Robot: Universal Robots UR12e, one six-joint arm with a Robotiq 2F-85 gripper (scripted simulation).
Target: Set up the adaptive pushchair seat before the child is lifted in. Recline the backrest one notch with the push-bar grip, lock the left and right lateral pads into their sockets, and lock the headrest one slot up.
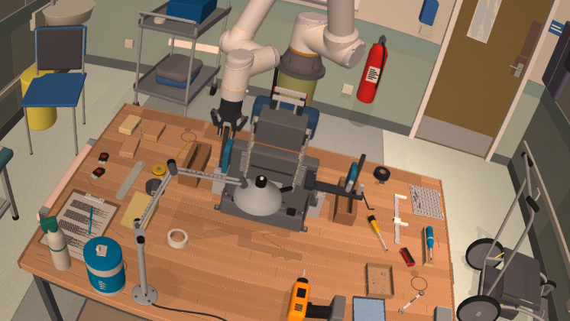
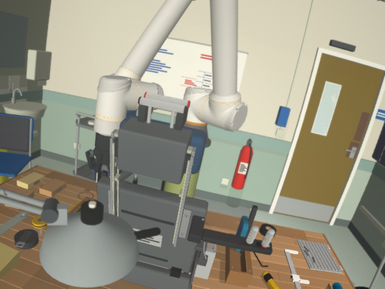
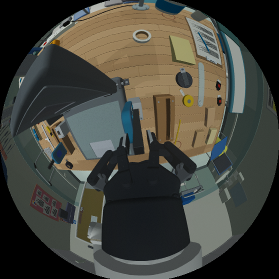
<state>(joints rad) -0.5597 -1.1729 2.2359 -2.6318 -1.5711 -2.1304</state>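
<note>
The left lateral pad (image 1: 227,156), blue with a black stem, is half hidden behind the seat frame from the second side camera; it stands upright at the seat's left side, and in the wrist camera its stem (image 3: 137,130) runs between my fingers. My gripper (image 1: 230,128) (image 3: 138,139) is open just above it and holds nothing. The grey pushchair seat (image 1: 275,167) sits mid-table with its headrest (image 2: 154,152) raised on rails. The push-bar grip (image 2: 164,102) crowns it. The right lateral pad (image 1: 352,176) stands in a wooden block (image 1: 345,205) on the right.
An empty wooden block (image 1: 194,164) stands just left of the pad. A desk lamp (image 1: 257,197) on a jointed arm hangs over the seat's front. Small blocks (image 1: 141,133), tape rolls (image 1: 177,238) and a clipboard (image 1: 81,223) lie on the table's left half.
</note>
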